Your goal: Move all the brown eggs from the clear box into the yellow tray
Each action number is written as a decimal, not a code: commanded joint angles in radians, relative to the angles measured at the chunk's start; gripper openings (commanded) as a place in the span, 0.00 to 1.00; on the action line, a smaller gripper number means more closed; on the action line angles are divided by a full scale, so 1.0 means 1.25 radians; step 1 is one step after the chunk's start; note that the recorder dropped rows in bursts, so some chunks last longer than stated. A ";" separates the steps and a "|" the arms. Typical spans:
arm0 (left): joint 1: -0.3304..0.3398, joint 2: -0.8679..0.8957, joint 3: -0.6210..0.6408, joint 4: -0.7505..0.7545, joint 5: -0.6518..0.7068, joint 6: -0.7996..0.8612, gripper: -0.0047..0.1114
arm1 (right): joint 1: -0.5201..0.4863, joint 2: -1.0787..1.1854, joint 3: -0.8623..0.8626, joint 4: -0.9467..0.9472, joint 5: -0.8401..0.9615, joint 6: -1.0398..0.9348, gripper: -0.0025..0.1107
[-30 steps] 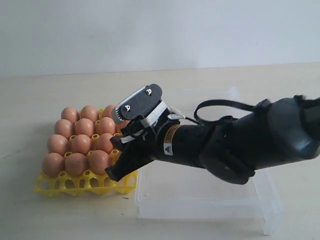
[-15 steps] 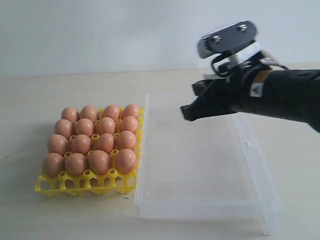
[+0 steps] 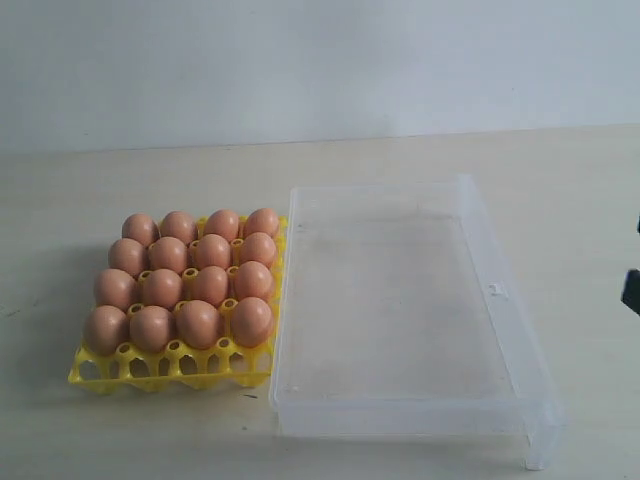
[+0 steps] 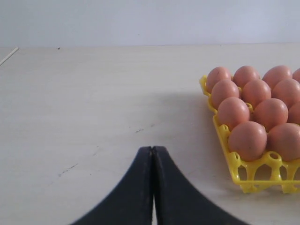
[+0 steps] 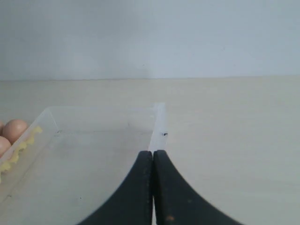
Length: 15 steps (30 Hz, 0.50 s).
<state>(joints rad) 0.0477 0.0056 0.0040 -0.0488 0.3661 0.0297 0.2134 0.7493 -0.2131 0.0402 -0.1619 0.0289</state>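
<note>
Several brown eggs [image 3: 190,281] fill the cups of the yellow tray [image 3: 170,366] at the left of the exterior view. Right beside it lies the clear box [image 3: 515,330], with no eggs inside. My left gripper [image 4: 153,149] is shut with nothing in it, well up over bare table a little way from the yellow tray [image 4: 253,180] and its brown eggs [image 4: 247,139]. My right gripper [image 5: 153,153] is also shut and holds nothing, just off the clear box [image 5: 158,124]; only a dark sliver of that arm shows at the exterior view's right edge.
The pale tabletop [image 3: 100,180] runs back to a plain white wall [image 3: 320,60]. Both tray and box sit near the table's front.
My right arm has pulled back from the tray's edge, over the clear box and out to the right of the exterior view, and its jaws have shut. The eggs have not moved.
</note>
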 commanded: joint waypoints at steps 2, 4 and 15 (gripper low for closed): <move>-0.007 -0.004 -0.003 -0.004 -0.010 -0.002 0.04 | -0.005 -0.233 0.136 0.015 0.000 0.001 0.02; -0.007 -0.004 -0.003 -0.004 -0.010 -0.002 0.04 | -0.005 -0.319 0.170 0.062 0.002 0.001 0.02; -0.007 -0.004 -0.003 -0.004 -0.010 -0.002 0.04 | -0.057 -0.599 0.170 0.005 0.213 -0.001 0.02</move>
<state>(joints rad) 0.0477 0.0056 0.0040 -0.0488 0.3661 0.0297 0.1487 0.0214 -0.0048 0.0839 0.0496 0.0307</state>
